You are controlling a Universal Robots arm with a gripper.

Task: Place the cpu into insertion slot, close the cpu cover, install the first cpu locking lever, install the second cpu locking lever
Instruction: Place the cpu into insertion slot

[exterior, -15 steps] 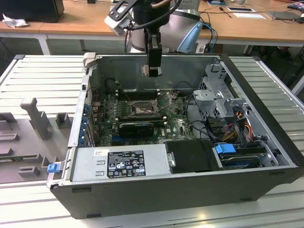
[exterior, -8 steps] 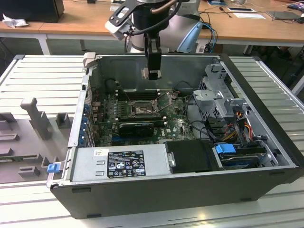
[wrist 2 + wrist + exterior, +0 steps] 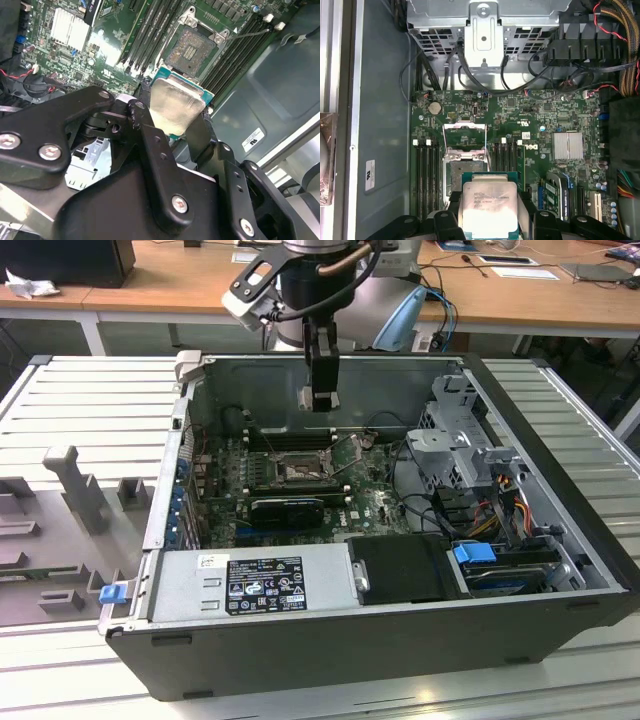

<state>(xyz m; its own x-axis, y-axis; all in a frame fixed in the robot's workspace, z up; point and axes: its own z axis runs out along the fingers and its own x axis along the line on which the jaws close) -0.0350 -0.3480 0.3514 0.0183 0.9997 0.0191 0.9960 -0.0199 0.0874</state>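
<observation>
My gripper (image 3: 175, 107) is shut on the cpu (image 3: 176, 106), a flat square chip with a pale silvery top, held by two opposite edges between black fingers (image 3: 454, 201). In the first wrist view the cpu (image 3: 489, 207) hangs above the motherboard, partly overlapping the insertion slot (image 3: 462, 167). The slot (image 3: 192, 46) is a dark square socket with nothing in it. The cpu cover (image 3: 465, 131), a thin metal frame with a window, stands swung open at the socket's far side. In the exterior view the gripper (image 3: 320, 398) hovers over the open case, well above the socket (image 3: 300, 470).
Long black memory slots (image 3: 427, 175) flank the socket on both sides. A finned silver heatsink (image 3: 567, 145) and a long black card (image 3: 285, 508) lie nearby. A power supply (image 3: 255, 585), a drive cage (image 3: 460, 450) with cables and the case walls (image 3: 560, 470) ring the board.
</observation>
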